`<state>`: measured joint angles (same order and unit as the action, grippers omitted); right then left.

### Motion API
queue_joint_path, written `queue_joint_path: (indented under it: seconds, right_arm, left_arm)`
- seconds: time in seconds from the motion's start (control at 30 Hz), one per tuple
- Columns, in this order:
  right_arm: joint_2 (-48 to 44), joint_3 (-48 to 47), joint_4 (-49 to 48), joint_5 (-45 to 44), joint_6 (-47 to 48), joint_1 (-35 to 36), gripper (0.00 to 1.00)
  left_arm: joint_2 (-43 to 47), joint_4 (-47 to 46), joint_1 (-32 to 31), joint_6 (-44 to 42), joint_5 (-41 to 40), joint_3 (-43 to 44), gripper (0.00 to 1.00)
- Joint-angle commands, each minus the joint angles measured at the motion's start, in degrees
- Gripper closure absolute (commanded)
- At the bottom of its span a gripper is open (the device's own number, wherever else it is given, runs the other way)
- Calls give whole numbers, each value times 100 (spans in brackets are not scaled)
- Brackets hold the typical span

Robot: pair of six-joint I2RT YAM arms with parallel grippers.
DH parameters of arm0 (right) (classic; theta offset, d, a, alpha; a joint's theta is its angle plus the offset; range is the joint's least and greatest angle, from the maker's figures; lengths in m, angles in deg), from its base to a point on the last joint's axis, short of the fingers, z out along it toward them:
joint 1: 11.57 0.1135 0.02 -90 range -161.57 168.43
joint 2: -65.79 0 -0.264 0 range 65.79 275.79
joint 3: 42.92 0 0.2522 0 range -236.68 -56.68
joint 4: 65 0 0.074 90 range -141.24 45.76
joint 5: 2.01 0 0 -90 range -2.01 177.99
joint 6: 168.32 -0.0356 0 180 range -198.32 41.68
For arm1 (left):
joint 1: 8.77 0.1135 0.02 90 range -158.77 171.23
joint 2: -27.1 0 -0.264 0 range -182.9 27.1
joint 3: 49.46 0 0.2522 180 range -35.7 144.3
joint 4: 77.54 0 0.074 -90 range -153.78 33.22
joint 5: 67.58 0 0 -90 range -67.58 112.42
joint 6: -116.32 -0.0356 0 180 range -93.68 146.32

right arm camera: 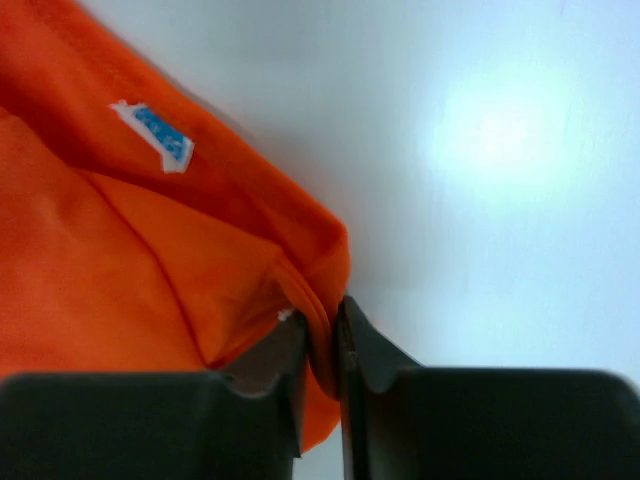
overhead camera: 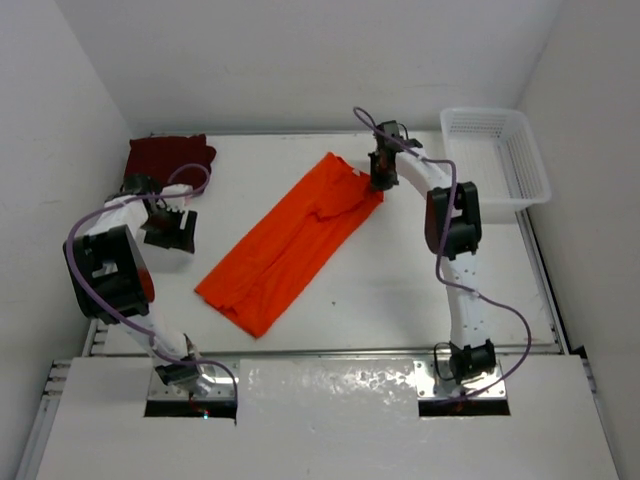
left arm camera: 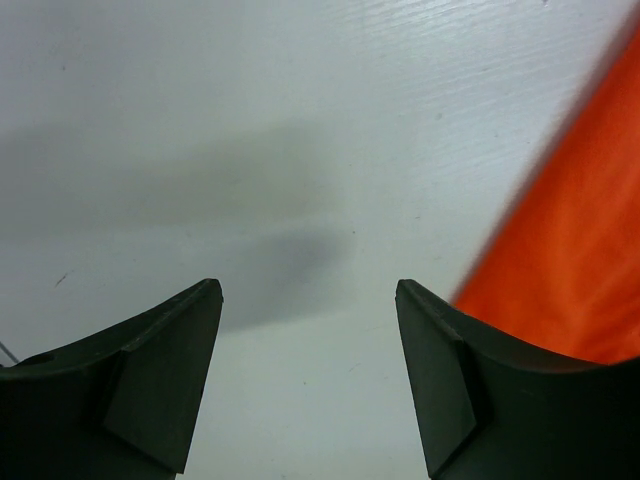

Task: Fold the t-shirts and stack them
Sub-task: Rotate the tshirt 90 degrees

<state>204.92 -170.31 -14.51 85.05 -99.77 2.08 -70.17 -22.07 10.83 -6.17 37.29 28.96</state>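
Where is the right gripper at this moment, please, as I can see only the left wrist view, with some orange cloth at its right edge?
Observer: The right gripper is shut on a corner of the orange t-shirt, at the shirt's far end.
Operator: Thank you. How does that shirt lie?
Observer: It lies as a long strip, running diagonally across the middle of the table.
Operator: Is any other shirt in sight?
Observer: Yes, a dark maroon t-shirt sits folded at the far left corner, just beyond your left gripper.
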Motion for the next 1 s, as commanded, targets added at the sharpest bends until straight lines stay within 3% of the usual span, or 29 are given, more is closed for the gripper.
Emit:
queue_joint_path:
  seconds: [0.0,0.07,0.1,0.17,0.23,0.27,0.3,0.33,0.4,0.57,0.67,0.73,0.77,0.8,0.83,0.87,0.9,0.93,0.97]
  right_arm:
    - [1454,-1817,388,-419,-16,-300,83]
    - [1687,-2068,-476,-261,-322,-407,76]
    - [1592,-1850,-970,10,-394,-477,60]
    - [1529,-1619,-2015,30,-605,-495,43]
    - [1906,-2526,-2126,-31,-728,-504,22]
    - [2020,-2707,-2335,-5,-798,-547,8]
    - [1961,-2718,-2511,-5,-877,-574,1]
    - [1812,-2317,-2991,100,-965,-609,1]
    - [1487,-2042,-3075,83,-975,-671,1]
    - [126,-1550,-2496,197,-422,-574,1]
    - [-1235,-322,-1926,268,-412,-303,1]
    - [-2052,1345,-1662,268,-552,-48,1]
    - [-2927,1987,-1713,224,-675,275,1]
    - [-3362,3420,-1861,267,-1050,426,1]
    - [-3766,4131,-2324,268,-1315,793,2]
    - [-4449,4729,-2598,520,-1596,980,14]
    - [-4700,5771,-3062,662,-2156,1156,23]
    - [-4893,6173,-3232,750,-2475,1506,38]
    - [-5183,6542,-3469,882,-2835,1683,71]
  left_arm:
    - [-150,214,-52,-161,402,301,31]
    - [-221,302,-131,-249,420,371,31]
    - [-248,320,-297,-293,411,372,31]
    - [-248,329,-500,-398,350,319,31]
    - [-239,320,-772,-425,402,266,31]
    - [-239,311,-834,-390,498,266,31]
    - [-274,311,-904,-294,560,292,31]
    - [-309,328,-931,-249,613,327,31]
    - [-380,372,-975,-214,753,363,31]
    - [-222,267,-993,-266,649,345,32]
    - [40,250,-993,-416,605,372,34]
    - [234,223,-993,-521,587,363,35]
    - [461,197,-993,-565,578,345,36]
    - [568,127,-993,-609,578,258,36]
    - [691,92,-993,-635,639,196,36]
    - [901,-4,-1001,-627,648,65,37]
    - [990,-58,-1019,-592,640,12,37]
    - [1087,-128,-1045,-531,622,-58,37]
    - [1279,-294,-1063,-374,570,-198,37]
